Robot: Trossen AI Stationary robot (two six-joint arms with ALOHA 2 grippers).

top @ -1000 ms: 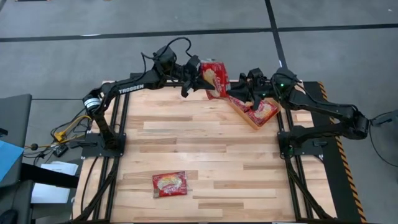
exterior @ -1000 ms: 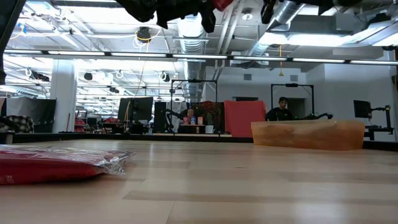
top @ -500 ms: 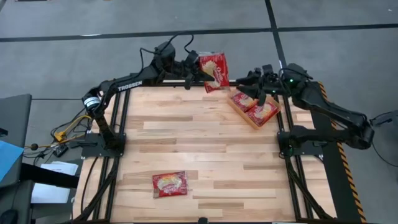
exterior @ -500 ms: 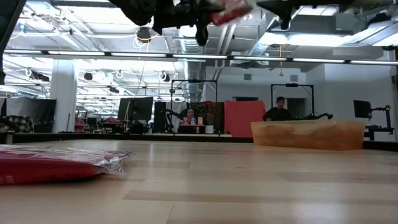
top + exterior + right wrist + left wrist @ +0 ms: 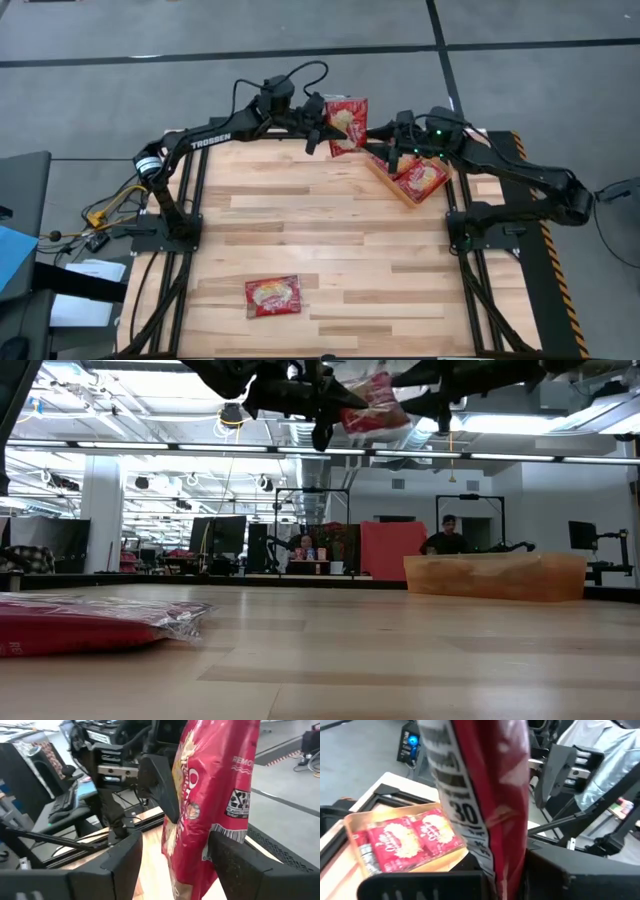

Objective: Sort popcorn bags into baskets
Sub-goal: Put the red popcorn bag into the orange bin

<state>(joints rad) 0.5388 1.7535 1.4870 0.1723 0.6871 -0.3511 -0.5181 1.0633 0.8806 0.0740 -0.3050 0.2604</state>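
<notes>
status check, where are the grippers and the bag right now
Left gripper shut on raised popcorn bag, at the table's far edge. Right gripper open, fingers astride the bag, not gripping. Orange basket holds two bags; one bag on the near table.

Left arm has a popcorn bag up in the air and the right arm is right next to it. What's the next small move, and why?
Probably close the right gripper on the popcorn bag. The left gripper holds the bag shut in its jaws, above the table's far edge, and the bag hangs between the right gripper's open jaws. The orange basket, already holding packets, sits on the right arm's side, so a handover looks likely.
</notes>
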